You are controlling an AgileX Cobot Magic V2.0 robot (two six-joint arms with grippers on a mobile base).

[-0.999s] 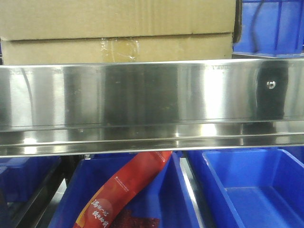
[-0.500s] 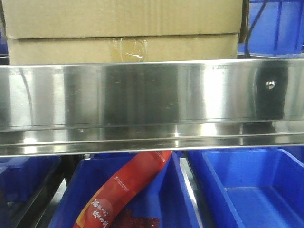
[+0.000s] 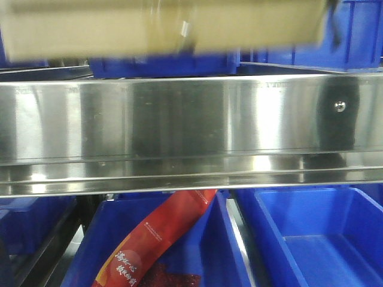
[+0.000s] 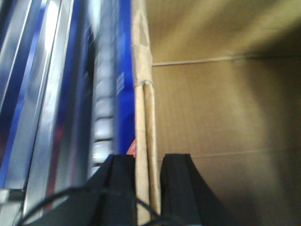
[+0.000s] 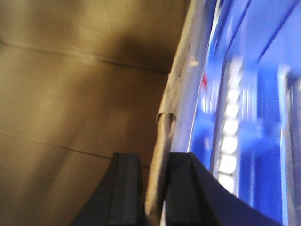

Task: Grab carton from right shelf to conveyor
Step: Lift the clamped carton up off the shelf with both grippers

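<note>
Wrist views: brown cardboard carton (image 4: 225, 117) is clenched by left end effector (image 4: 148, 186) and right end effector (image 5: 155, 188) above steel shelf rail (image 3: 179, 119); withdrawal is called for.

We see the carton (image 3: 161, 27) only as a smeared brown band cut by the top edge, and we cannot make out its tape or seam. The shelf rail (image 3: 191, 119) hides the upper end of the red packet (image 3: 158, 239). The bottom edge crops its lower end. In the wrist views that edge also crops the left gripper (image 4: 148, 162) and right gripper (image 5: 155, 160), and the blue bins (image 5: 263, 56) beyond are blurred.
</note>
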